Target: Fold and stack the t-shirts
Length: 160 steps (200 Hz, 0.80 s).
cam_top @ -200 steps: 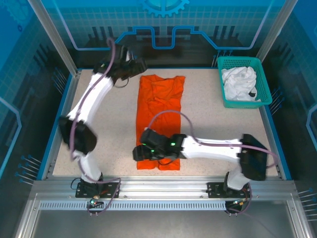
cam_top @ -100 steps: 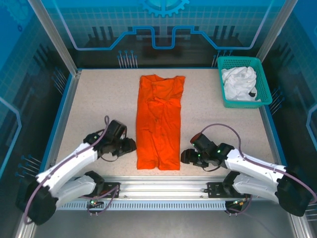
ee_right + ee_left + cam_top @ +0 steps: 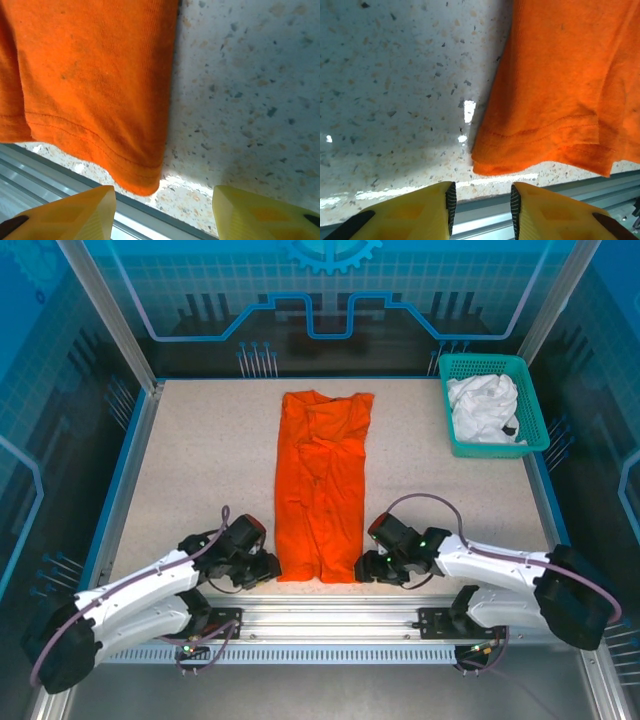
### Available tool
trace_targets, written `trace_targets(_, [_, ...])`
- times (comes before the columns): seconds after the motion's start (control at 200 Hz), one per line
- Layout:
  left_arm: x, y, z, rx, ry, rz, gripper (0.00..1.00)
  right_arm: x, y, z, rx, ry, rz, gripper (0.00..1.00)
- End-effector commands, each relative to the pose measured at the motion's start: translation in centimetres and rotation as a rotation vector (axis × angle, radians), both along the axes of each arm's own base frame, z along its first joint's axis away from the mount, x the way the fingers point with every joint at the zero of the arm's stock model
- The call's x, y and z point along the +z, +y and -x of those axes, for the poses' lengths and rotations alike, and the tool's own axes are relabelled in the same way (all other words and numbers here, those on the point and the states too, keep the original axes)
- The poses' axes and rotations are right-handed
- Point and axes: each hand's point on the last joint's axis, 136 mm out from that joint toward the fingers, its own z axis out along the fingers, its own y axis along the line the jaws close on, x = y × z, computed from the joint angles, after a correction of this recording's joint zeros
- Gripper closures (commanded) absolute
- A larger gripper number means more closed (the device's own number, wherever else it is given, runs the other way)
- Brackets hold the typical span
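An orange t-shirt (image 3: 322,480) lies folded into a long strip down the middle of the table, its hem at the near edge. My left gripper (image 3: 271,566) sits low just left of the hem's left corner (image 3: 485,165). It is open by a narrow gap with nothing between its yellow fingers (image 3: 420,215). Just right of the hem's right corner (image 3: 145,182) is my right gripper (image 3: 363,568), open wider and empty. In the wrist views both grippers (image 3: 482,210) (image 3: 162,215) stay short of the cloth. A white t-shirt (image 3: 484,408) lies crumpled in the basket.
The teal lattice basket (image 3: 455,445) stands at the far right corner. The metal rail (image 3: 330,620) runs along the near table edge right behind both grippers. Bare speckled tabletop (image 3: 200,460) spreads on either side of the orange strip.
A second ago the left arm reached to the far collar end and the right lay over the hem. Both have since dropped to the near edge and closed in on the hem corners.
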Motion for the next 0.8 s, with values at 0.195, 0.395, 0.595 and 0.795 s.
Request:
trace_targets(0.195, [-1.7,-2.1,-0.2,-0.016,0.031,0.073,0.63,-0.5,1.6,-0.7,0.017,0.011,-0.014,0.48])
trace_targets(0.395, [-2.3,-2.1,-0.2,-0.041,0.042,0.053,0.67,-1.0,2.9,-0.7,0.041,0.037,-0.04,0.53])
trace_targets(0.595, [-2.9,-0.9,-0.4,-0.07,0.021,-0.03,0.74,-1.3,2.6,-0.8,0.015,0.032,-0.026,0.61])
trace_targets(0.795, [-2.7,-0.5,-0.7,-0.08,-0.012,-0.052,0.71,-0.6,2.8,-0.5,0.028,0.028,-0.03,0.55])
